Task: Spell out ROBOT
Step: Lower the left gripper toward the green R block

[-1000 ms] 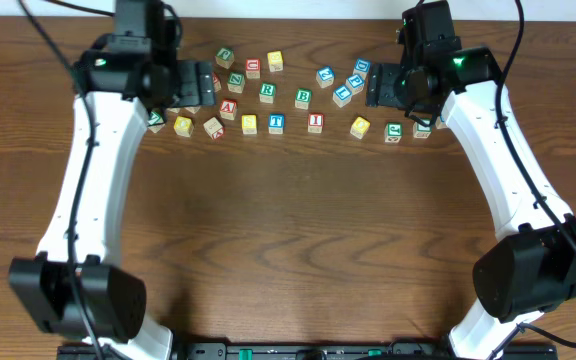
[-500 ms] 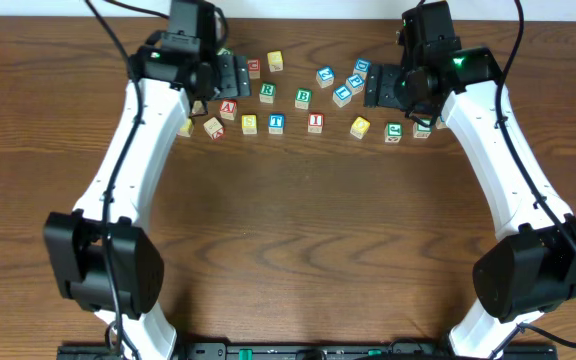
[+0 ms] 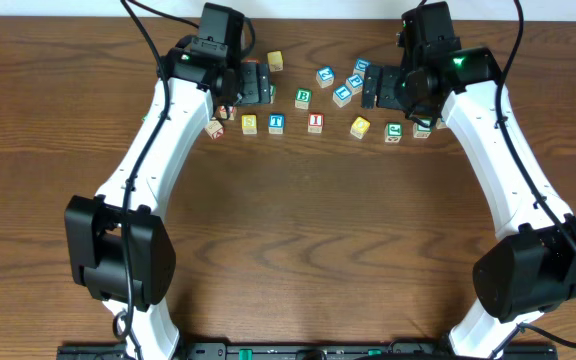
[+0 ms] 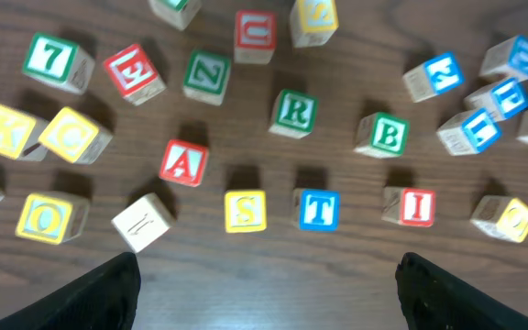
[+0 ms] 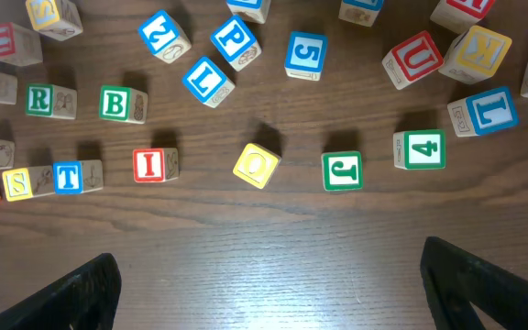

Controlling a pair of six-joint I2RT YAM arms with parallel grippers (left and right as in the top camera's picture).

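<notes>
Letter cubes lie scattered on the brown table (image 3: pixel 288 230). The left wrist view shows the green R (image 4: pixel 293 112), green B (image 4: pixel 388 135), blue T (image 4: pixel 319 209) and a yellow O cube (image 4: pixel 46 217) at the lower left. Another yellow cube with a round letter (image 5: pixel 257 165) lies right of the red I (image 5: pixel 149 165). My left gripper (image 3: pixel 257 85) hovers over the cubes near the R, open, nothing between its fingers (image 4: pixel 108 293). My right gripper (image 3: pixel 378 87) hangs open over the right cluster, and its jaws (image 5: pixel 269 275) frame only bare wood.
Other cubes lie around: red A (image 4: pixel 183 162), yellow S (image 4: pixel 246 211), green Z (image 4: pixel 207 73), green J (image 5: pixel 342 170), green 4 (image 5: pixel 420 149) and several blue ones (image 5: pixel 207 80). In front of the cube row the table is bare wood.
My left arm has swung right along the back row, from the left cluster to above the R, its jaws narrowing slightly. The right arm stayed put while its jaws spread wider.
</notes>
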